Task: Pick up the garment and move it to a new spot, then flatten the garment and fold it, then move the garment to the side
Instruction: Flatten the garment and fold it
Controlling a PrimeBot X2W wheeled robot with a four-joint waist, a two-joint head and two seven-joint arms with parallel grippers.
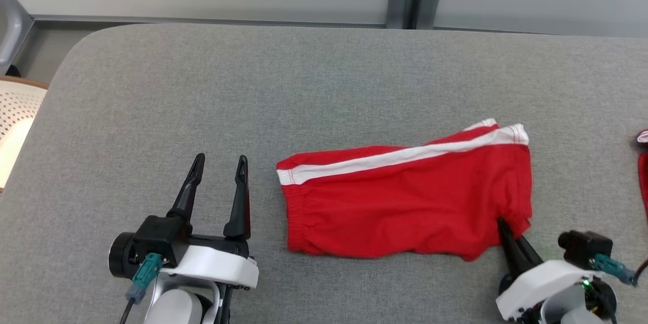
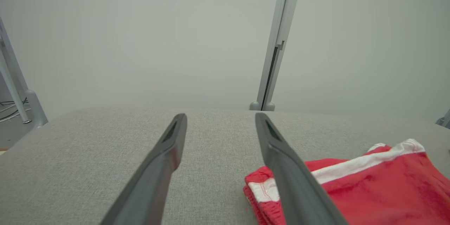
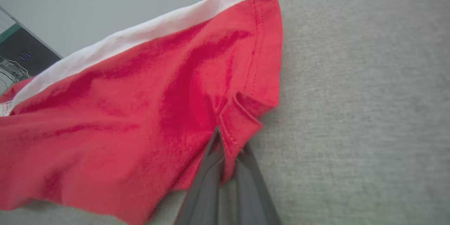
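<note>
Right fingers point(image 1: 511, 244), lower right in the head view, clench the shorts point(image 1: 405, 202) by their lower-right hem, mid-frame on the desk point(image 1: 202, 86); left fingers point(image 1: 239, 197), lower left, gape empty. Left wrist view: shorts lower right. Right wrist view: pinch looks shallow, so lift slowly. No writing readable.

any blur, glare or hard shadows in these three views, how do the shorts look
head view: flat, even light, no glare, the red shorts crisp with a faint shadow along the near edge; left wrist view: hazy, the left gripper soft-edged up close, the table edge bowed by the wide lens; right wrist view: shorts slightly smeared around the right gripper
</note>
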